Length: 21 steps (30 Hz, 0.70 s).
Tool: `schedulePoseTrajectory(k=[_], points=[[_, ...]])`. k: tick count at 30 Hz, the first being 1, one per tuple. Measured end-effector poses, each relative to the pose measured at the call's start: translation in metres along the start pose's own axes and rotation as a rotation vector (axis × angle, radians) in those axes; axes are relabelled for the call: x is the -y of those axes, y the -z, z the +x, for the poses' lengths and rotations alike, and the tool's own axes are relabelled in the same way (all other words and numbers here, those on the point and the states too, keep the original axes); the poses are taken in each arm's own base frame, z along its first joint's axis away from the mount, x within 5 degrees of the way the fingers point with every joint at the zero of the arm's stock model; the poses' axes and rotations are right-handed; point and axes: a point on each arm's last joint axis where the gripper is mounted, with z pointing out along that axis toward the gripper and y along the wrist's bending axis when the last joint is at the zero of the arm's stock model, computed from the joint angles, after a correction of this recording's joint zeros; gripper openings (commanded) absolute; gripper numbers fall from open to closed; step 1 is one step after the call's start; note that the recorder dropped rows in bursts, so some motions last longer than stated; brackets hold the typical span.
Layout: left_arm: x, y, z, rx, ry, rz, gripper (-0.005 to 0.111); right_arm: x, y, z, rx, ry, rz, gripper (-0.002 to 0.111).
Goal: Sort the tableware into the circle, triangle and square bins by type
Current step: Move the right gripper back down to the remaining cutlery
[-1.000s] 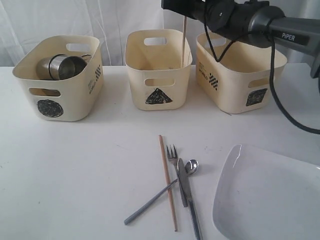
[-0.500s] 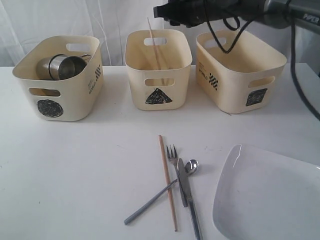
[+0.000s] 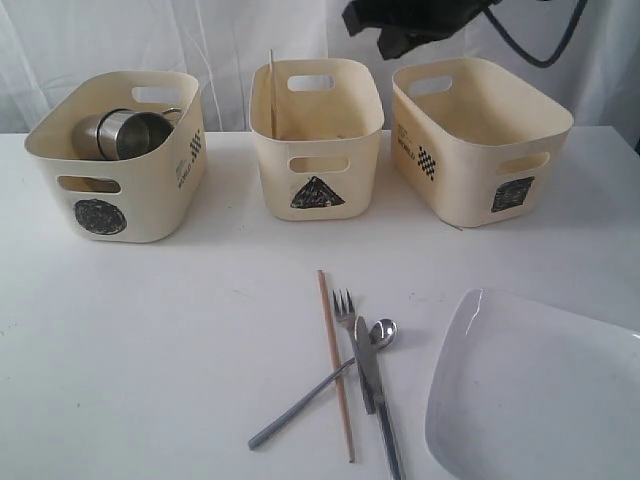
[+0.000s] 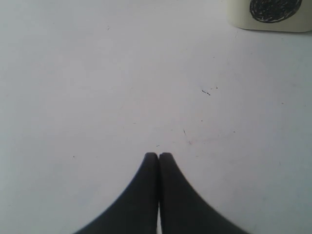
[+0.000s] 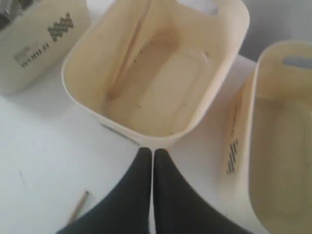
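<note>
One wooden chopstick (image 3: 270,95) (image 5: 127,53) leans against the left inner wall of the triangle bin (image 3: 316,150) (image 5: 161,136). My right gripper (image 5: 153,151) is shut and empty, high above that bin's front rim; its arm (image 3: 415,20) is at the top edge of the exterior view. The second chopstick (image 3: 336,365) (image 5: 78,207) lies on the table with the fork (image 3: 347,320), knife (image 3: 378,400) and spoon (image 3: 305,400). The large white plate (image 3: 540,390) sits at the front right. Steel mugs (image 3: 125,132) are in the circle bin (image 3: 115,190). My left gripper (image 4: 158,155) is shut over bare table. No bowls show.
The square bin (image 3: 480,150) (image 5: 278,146) stands at the right with nothing visible inside. A corner of the circle bin (image 4: 265,14) shows beyond the left gripper. White curtains hang behind the three bins.
The chopstick held upright over the triangle bin has been let go and has tipped against the bin's left wall. The right arm has moved sideways at the top of the view.
</note>
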Motion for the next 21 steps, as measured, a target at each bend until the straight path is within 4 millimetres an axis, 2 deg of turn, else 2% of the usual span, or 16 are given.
schedulePoseTrajectory(k=[6, 12, 16, 21], points=[[0.000, 0.000, 0.000, 0.000, 0.000, 0.000, 0.000, 0.003, 0.003, 0.016, -0.174, 0.002, 0.021, 0.000], [0.000, 0.000, 0.000, 0.000, 0.000, 0.000, 0.000, -0.001, 0.018, 0.032, -0.259, -0.025, 0.008, 0.000], [0.000, 0.000, 0.000, 0.000, 0.000, 0.000, 0.000, -0.005, 0.036, 0.044, -0.243, -0.058, 0.016, 0.000], [0.000, 0.000, 0.000, 0.000, 0.000, 0.000, 0.000, -0.011, 0.068, 0.060, -0.106, -0.099, 0.043, 0.000]])
